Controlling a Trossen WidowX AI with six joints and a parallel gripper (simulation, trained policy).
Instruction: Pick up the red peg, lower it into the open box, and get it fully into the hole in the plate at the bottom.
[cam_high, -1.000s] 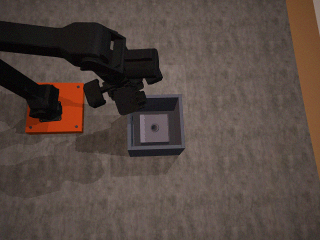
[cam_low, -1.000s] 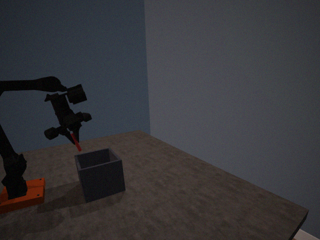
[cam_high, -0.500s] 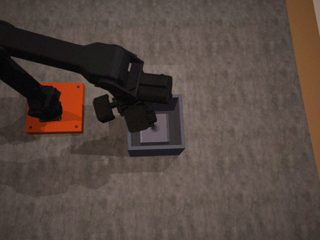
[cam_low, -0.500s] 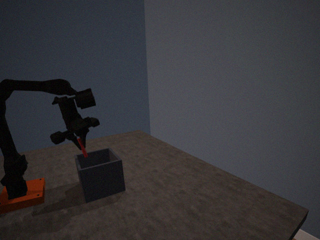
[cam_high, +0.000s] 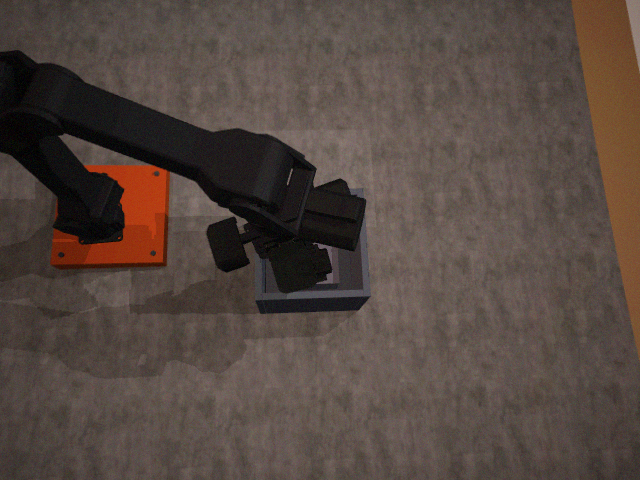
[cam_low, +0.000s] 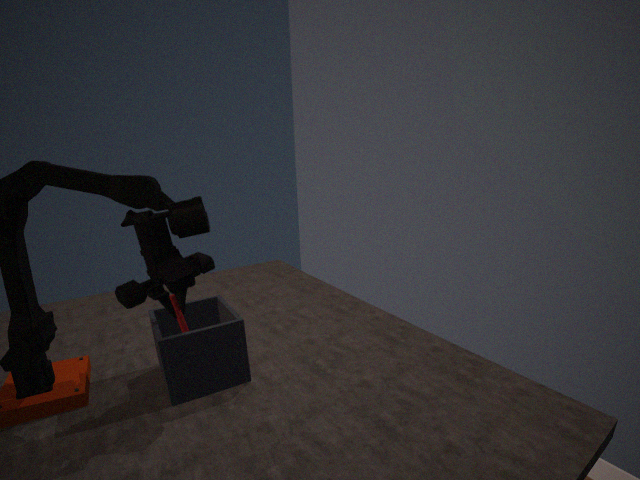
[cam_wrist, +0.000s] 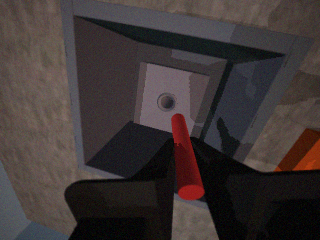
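At the left, the arm's orange base plate (cam_high: 142, 206) (cam_low: 77, 374) (cam_wrist: 305, 150) is a flat, square-cornered slab with dark round fasteners near its corners. The arm (cam_high: 139, 129) (cam_low: 87, 183), matt black with rounded housings and smooth links, rises from it and reaches over to the right.

The gripper (cam_low: 176, 310) (cam_wrist: 181, 142) is pinching the red peg (cam_low: 179, 314) (cam_wrist: 186, 160) between its tapered black fingers. The peg is a slender, smooth cylinder with flat round ends, tilted in the exterior view. Its lower end reaches into the mouth of the box; how deep cannot be told.

The open box (cam_high: 315, 302) (cam_low: 206, 359) (cam_wrist: 72, 90) has straight, plain blue-grey walls and a squared rim. Inside at the bottom lies a pale, smooth, square-edged plate (cam_high: 333, 268) (cam_wrist: 155, 80) with a round hole (cam_wrist: 166, 101) ringed by a thin collar. The peg is outside this hole.

The tabletop (cam_high: 465, 310) (cam_low: 387, 387) (cam_wrist: 30, 75) beneath has a mottled, grey-brown, stone-like finish and, in the exterior view, a straight edge at right.
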